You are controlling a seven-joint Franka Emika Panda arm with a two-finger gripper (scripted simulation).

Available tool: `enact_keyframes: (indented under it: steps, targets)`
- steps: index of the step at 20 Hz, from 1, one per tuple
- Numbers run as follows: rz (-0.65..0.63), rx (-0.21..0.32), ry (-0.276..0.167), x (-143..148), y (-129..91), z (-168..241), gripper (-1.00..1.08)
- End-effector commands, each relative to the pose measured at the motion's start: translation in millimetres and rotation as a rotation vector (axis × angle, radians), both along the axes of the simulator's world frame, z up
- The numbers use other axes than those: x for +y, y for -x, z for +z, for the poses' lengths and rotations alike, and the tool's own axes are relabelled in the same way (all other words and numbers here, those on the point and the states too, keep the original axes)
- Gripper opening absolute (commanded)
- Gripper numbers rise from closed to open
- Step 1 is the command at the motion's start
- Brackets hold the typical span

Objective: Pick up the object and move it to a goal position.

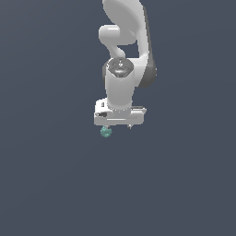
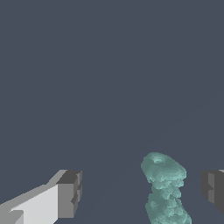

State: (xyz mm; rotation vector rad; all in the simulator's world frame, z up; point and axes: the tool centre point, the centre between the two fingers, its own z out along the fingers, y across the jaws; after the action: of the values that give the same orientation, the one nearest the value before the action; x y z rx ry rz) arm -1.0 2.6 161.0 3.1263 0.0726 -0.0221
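The object (image 1: 106,132) is a tiny teal-green lumpy item below the white gripper (image 1: 117,126), under the finger on the exterior view's left. In the wrist view the object (image 2: 164,188) stands as a knobbly teal column between the two dark-tipped fingers (image 2: 70,192), nearer one finger than the other, with a gap on each side. The gripper (image 2: 142,192) is open and its jaws stand wide apart, touching nothing. The object's lower part is cut off by the wrist view's edge.
The white arm (image 1: 122,46) rises above the gripper in the exterior view. A plain dark blue-grey surface (image 1: 55,175) fills everything else in both views. No other objects or goal marker show.
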Motion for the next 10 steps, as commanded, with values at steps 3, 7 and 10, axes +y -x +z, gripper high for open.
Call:
enact_keyframes:
  steps: [3,7,10]
  targets:
    - [-0.002,-0.002,-0.001,-1.9,-0.2,0.5,1.0]
    - [-0.015,-0.014,-0.004,-16.2,-1.7,5.1,1.0]
    - [-0.025,-0.022,-0.006,-23.8,-3.4,8.6,1.0]
